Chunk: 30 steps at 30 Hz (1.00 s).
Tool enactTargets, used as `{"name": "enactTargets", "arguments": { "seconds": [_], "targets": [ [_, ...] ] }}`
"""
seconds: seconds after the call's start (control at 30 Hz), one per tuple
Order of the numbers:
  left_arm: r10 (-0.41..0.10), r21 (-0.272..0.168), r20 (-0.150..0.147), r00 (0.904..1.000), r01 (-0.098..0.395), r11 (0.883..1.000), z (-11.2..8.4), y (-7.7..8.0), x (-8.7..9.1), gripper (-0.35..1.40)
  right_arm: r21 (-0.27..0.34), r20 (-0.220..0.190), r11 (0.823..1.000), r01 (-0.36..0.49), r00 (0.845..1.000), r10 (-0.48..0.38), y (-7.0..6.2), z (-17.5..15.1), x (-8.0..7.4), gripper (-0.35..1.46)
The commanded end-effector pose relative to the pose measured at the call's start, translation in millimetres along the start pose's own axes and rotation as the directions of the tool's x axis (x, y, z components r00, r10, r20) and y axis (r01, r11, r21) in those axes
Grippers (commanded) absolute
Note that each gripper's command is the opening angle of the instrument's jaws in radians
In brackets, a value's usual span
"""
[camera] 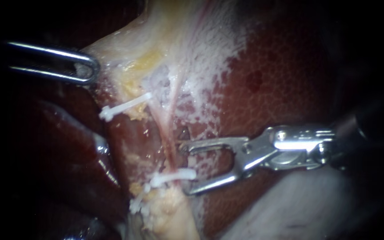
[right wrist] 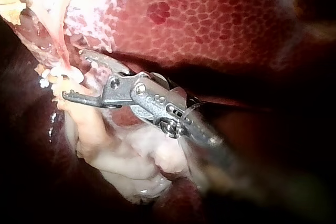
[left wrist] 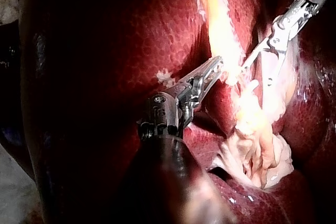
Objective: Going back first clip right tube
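Clips (camera: 174, 176): 2 white; right tool (camera: 184, 169) open beside the lower 1.

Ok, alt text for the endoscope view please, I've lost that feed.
The right instrument, pincer open, sits just right of a thin pink tube, its tips level with a white clip across that tube. A second white clip lies higher, to the left. The left instrument touches pale tissue at upper left; liver lies behind.
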Motion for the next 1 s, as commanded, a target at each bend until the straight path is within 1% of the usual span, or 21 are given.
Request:
{"name": "enactTargets", "arguments": {
  "seconds": [0.03,0.3,0.5,0.63,0.8,0.93,1.0],
  "targets": [
    [0.001,0.001,0.0,1.0,-0.001,1.0,0.1,0.1,0.1,-0.35,-0.008,-0.001,1.0,0.009,1.0,-0.009,0.0,-0.8,0.2,0.6],
    [0.001,0.001,0.0,1.0,-0.001,1.0,0.2,0.3,0.2,-0.35,-0.04,-0.004,0.998,0.043,0.999,-0.043,0.3,-4.8,2.0,0.6],
    [0.001,0.001,0.0,1.0,-0.001,1.0,0.2,0.4,0.2,-0.35,-0.052,-0.003,0.997,0.063,0.998,-0.063,0.3,-7.0,2.8,0.6],
    [0.001,0.001,0.0,1.0,-0.001,1.0,0.2,0.4,0.2,-0.35,-0.058,-0.003,0.996,0.071,0.997,-0.071,0.3,-7.8,3.1,0.6],
    [0.003,0.0,0.001,1.0,-0.003,1.0,0.5,0.6,0.5,-0.35,-0.058,-0.003,0.996,0.07,0.998,-0.07,0.3,-8.0,3.1,0.6],
    [0.009,-0.01,0.006,0.9999,-0.009,1.0,1.6,1.0,1.4,-0.35,-0.058,-0.003,0.996,0.07,0.998,-0.071,0.3,-8.0,3.1,0.6],
    [0.013,-0.001,0.002,0.9999,-0.013,1.0,2.5,1.3,2.2,-0.35,-0.058,-0.003,0.996,0.07,0.998,-0.071,0.3,-8.0,3.1,0.6]
  ]
}}
